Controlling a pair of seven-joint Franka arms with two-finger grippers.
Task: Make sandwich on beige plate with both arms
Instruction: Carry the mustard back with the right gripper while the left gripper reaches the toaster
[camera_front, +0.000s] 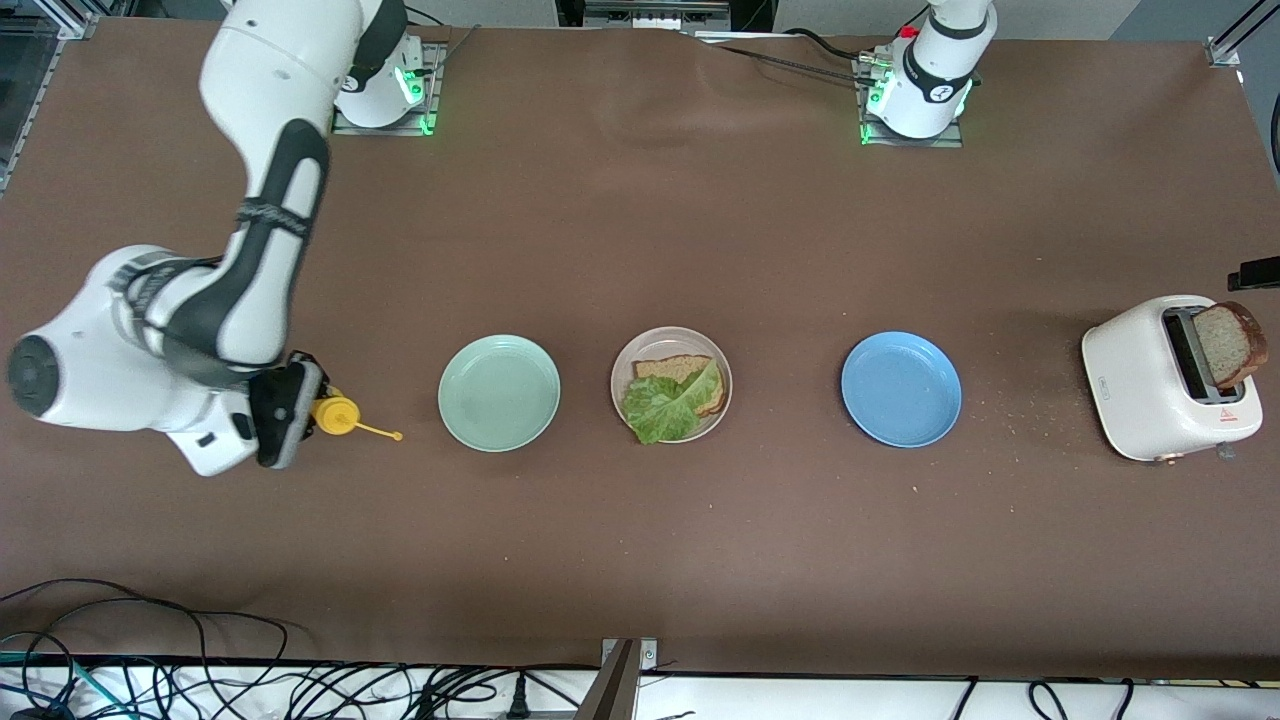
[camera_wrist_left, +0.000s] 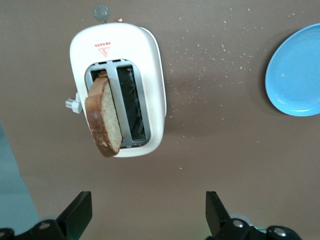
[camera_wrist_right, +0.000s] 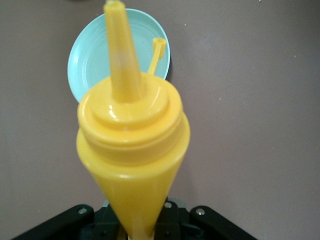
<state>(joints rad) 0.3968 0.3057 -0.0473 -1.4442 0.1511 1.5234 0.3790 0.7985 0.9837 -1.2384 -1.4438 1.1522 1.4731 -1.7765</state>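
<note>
Brown table (camera_front: 640, 250): beige plate (camera_front: 624, 370) w/ bread + lettuce (camera_front: 668, 408); 2nd slice (camera_wrist_left: 103, 116) in toaster (camera_wrist_left: 118, 87). Right gripper (camera_front: 290, 410) clenched on mustard bottle (camera_wrist_right: 132, 150), risk: oversqueeze, squirt off-plate. Left gripper (camera_wrist_left: 146, 215) spread wide over toaster, risk: slice crumbles or snags.

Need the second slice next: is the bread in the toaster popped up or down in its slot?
Popped up: the bread slice stands well above the toaster slot, leaning outward.
</note>
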